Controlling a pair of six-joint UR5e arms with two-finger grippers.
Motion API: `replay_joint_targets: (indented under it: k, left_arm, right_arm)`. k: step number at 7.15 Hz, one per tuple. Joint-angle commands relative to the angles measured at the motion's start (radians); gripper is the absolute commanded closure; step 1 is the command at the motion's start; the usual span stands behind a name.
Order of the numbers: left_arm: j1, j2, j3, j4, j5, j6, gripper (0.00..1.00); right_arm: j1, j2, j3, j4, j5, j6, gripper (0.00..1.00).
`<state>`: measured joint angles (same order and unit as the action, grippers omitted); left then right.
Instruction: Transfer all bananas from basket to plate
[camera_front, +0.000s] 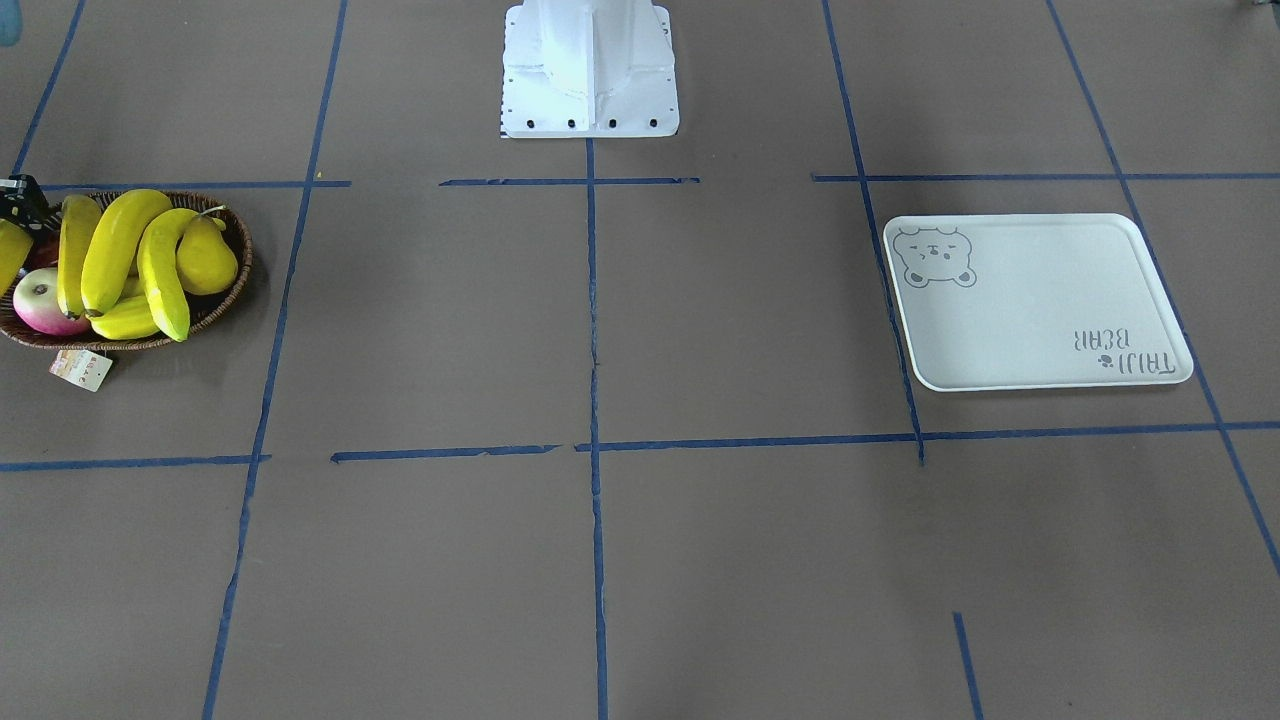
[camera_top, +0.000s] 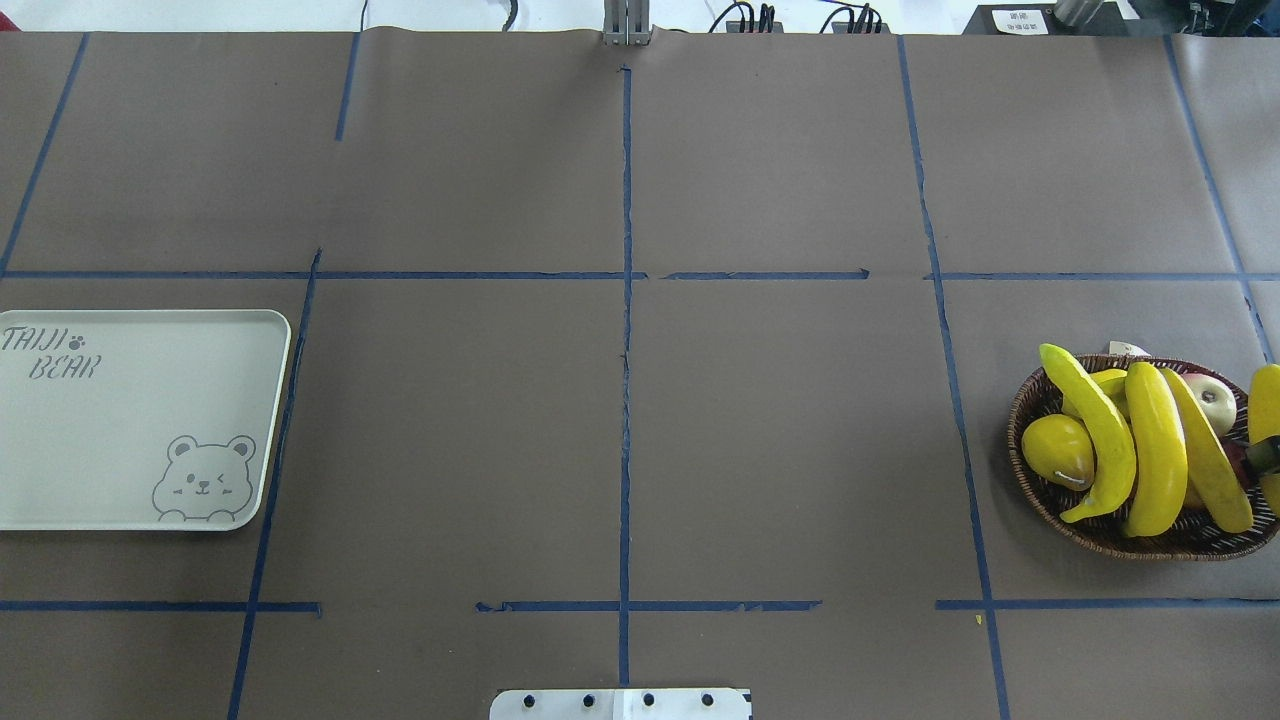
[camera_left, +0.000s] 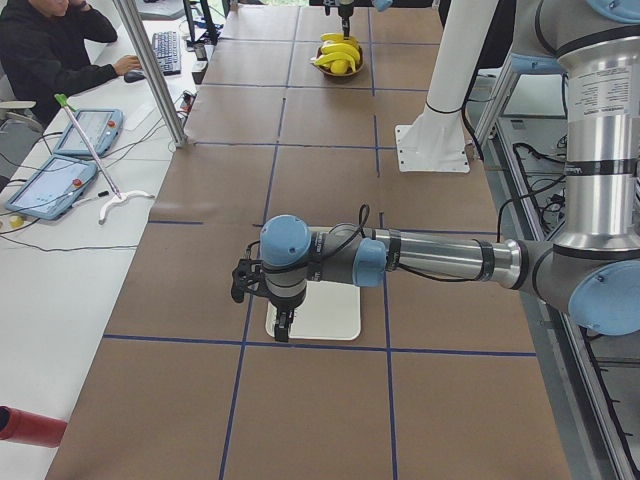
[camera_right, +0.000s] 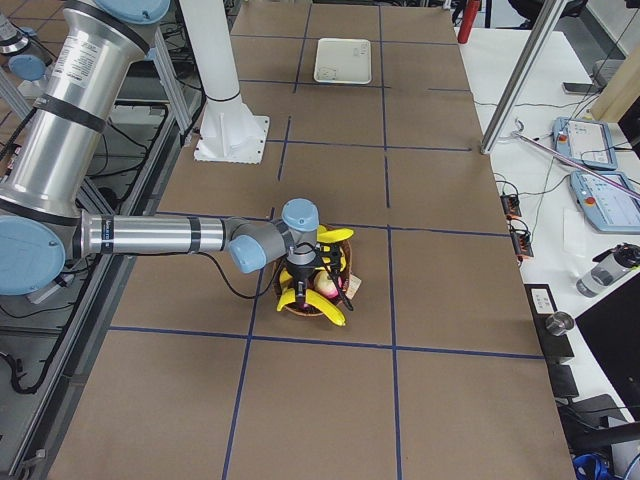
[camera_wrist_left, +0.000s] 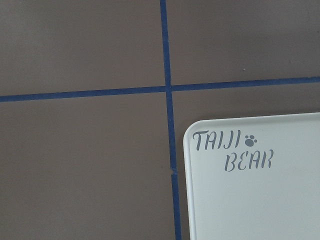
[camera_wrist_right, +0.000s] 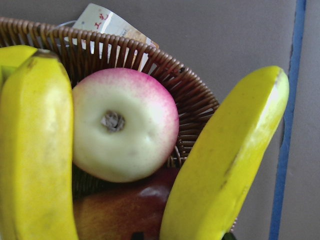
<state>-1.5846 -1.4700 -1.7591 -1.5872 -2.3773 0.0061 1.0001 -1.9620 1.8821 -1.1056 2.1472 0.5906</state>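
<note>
Five yellow bananas (camera_front: 115, 250) lie in a wicker basket (camera_front: 240, 250) at the table's right end, also in the overhead view (camera_top: 1155, 450). My right gripper (camera_top: 1265, 455) is low over the outermost banana (camera_wrist_right: 230, 160), which rests across the basket rim. Its jaws stand open on either side of that banana. The plate (camera_front: 1040, 300), a pale tray with a bear face, lies empty at the left end (camera_top: 120, 430). My left gripper (camera_left: 283, 325) hovers over the plate's lettered corner (camera_wrist_left: 260, 200). I cannot tell whether it is open or shut.
The basket also holds a yellow pear (camera_front: 205, 258), a pink-white apple (camera_wrist_right: 125, 125) and a dark red fruit under it. A paper tag (camera_front: 80, 368) hangs from the basket rim. The robot's white base (camera_front: 590, 70) stands at mid-table. Blue tape lines cross the brown surface.
</note>
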Motion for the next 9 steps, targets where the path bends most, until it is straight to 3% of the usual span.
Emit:
replay_joint_targets:
  k: [1, 4, 5, 6, 7, 9]
  left_arm:
    - [0.0, -0.01, 0.0, 0.004, 0.001, 0.0, 0.0]
    - [0.0, -0.016, 0.0, 0.006, 0.001, 0.0, 0.0]
    - [0.0, -0.016, -0.002, 0.006, 0.001, 0.0, 0.0]
    - [0.0, -0.018, -0.002, 0.006, 0.001, 0.0, 0.0]
    - [0.0, -0.018, 0.0, 0.006, 0.001, 0.0, 0.0]
    - [0.0, -0.018, 0.0, 0.006, 0.001, -0.002, 0.0]
  right_arm:
    - [-0.001, 0.0, -0.017, 0.001, 0.0, -0.001, 0.48]
    - [0.0, 0.005, -0.024, 0.001, 0.0, -0.002, 0.43]
    - [0.0, 0.008, -0.026, 0.001, 0.0, -0.002, 0.56]
    - [0.0, 0.009, -0.026, 0.001, 0.0, -0.002, 0.77]
    - [0.002, 0.011, -0.024, 0.003, 0.0, -0.005, 0.92]
    - [0.017, 0.012, -0.008, 0.004, 0.005, -0.012, 0.98]
